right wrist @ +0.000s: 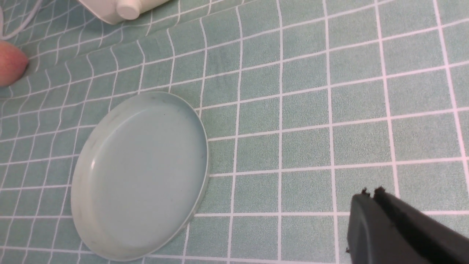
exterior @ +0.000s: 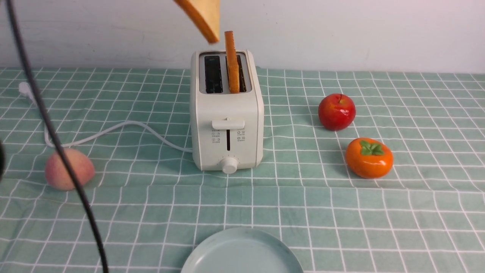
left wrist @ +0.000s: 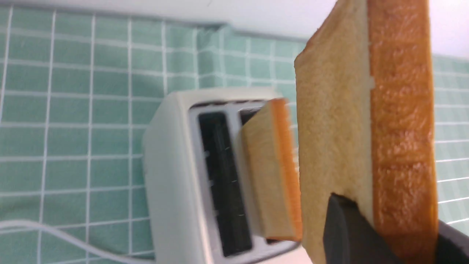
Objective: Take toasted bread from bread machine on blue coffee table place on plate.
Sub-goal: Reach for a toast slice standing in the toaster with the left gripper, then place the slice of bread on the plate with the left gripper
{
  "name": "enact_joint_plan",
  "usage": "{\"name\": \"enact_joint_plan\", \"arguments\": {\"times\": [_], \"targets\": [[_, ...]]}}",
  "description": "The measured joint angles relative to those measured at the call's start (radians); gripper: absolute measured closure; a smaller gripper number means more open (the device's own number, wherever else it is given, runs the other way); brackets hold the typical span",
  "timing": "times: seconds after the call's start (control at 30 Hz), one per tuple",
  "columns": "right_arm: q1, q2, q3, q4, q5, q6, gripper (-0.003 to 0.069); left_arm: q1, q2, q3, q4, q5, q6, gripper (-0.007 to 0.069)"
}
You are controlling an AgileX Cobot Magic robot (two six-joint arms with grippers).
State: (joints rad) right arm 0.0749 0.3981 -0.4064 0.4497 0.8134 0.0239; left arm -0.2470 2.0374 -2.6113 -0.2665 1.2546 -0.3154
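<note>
Above the toaster (exterior: 226, 125), my left gripper (left wrist: 397, 238) is clamped on one toast slice (exterior: 202, 17), so I should carry it nearward, clear of the second slice (exterior: 231, 64) standing in the right slot, and lay it flat on the plate (exterior: 242, 252).

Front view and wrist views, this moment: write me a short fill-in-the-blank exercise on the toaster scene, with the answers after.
1. The left gripper holds a toast slice clear of the toaster, whose left slot is ___.
2. The other toast slice stands in the toaster's ___ slot.
3. The number of slices on the plate is ___.
4. The red apple and the persimmon sit on the toaster's ___ side.
Missing words: empty; right; zero; right.
</note>
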Motion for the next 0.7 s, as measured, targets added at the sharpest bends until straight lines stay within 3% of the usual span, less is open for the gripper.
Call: {"name": "enact_joint_plan", "arguments": {"times": [0.1,0.23,0.43,0.63,0.7], "targets": [[0.000,0.000,0.000,-0.001,-0.005,0.000,0.0650,0.000,-0.118,0.031,-0.059,0.000,0.028,0.0522],[0.000,0.000,0.000,-0.001,-0.007,0.000,0.0646,-0.016,-0.295,0.242,-0.079,0.000,0.066,0.0522],[0.000,0.000,0.000,-0.001,-0.010,-0.001,0.0636,-0.123,-0.582,0.877,-0.079,0.000,0.112,0.0522],[0.000,0.000,0.000,-0.002,-0.010,-0.003,0.0627,-0.274,-0.629,1.337,-0.168,-0.137,0.184,0.0522],[0.000,0.000,0.000,-0.002,-0.010,-0.003,0.0626,-0.301,-0.618,1.406,-0.187,-0.185,0.206,0.0522]]}}
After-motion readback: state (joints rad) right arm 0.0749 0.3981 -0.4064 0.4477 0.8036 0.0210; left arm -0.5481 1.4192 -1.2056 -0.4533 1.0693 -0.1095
